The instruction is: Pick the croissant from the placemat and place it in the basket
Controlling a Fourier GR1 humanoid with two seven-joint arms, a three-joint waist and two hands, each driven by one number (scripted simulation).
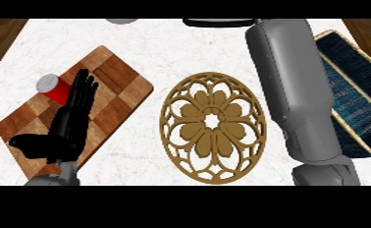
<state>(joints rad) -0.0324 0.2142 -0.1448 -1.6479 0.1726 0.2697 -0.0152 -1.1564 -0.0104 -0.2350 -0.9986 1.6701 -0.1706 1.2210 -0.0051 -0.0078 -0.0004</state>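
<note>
Right forearm [293, 89] reaches past the empty placemat [212, 126] over the basket [346, 94], fingers hidden, cannot tell; left hand [69, 119] fingers straight, resting; release low inside the basket

We see our left hand [72, 111] at the view's left, fingers straight and pointing up, resting over a checkered wooden board [109, 82]. A red can [52, 88] stands just left of its fingertips. To its right on the white desk [156, 42] lies a round gold openwork placemat [211, 126]. Beyond that, our right forearm [293, 89] stretches up over a blue-lined basket [351, 99].
</note>
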